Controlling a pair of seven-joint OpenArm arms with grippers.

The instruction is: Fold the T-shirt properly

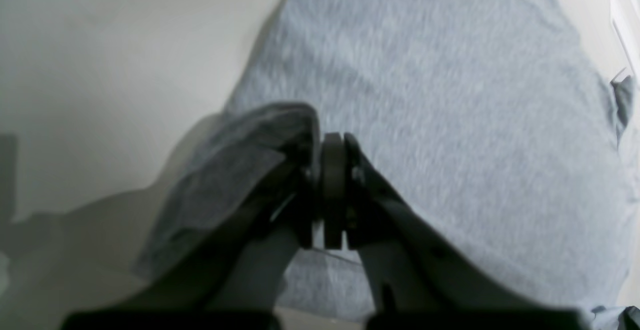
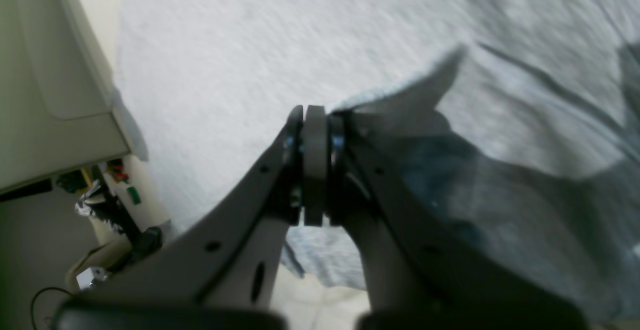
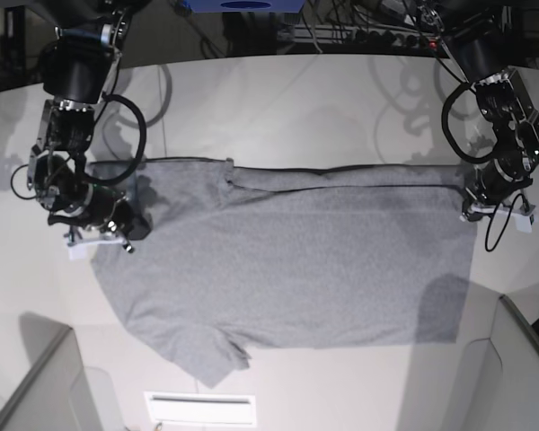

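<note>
The heather-grey T-shirt (image 3: 296, 260) lies spread flat across the white table (image 3: 341, 108), plain side up, with no lettering showing. One sleeve (image 3: 207, 359) points to the front left, and the far edge runs as a straight fold. My right gripper (image 3: 130, 232) is at the shirt's left edge, and in the right wrist view it (image 2: 314, 113) is shut on a raised flap of the shirt (image 2: 250, 45). My left gripper (image 3: 472, 208) is at the shirt's far right corner, and in the left wrist view it (image 1: 332, 138) is shut on a bunched edge of the shirt (image 1: 425, 95).
A white slotted plate (image 3: 198, 409) lies at the table's front edge. Grey angled panels stand at the front left (image 3: 36, 386) and front right (image 3: 521, 359). Cables and a power strip (image 3: 386, 27) run behind the table. Clutter (image 2: 115, 195) shows below the table edge.
</note>
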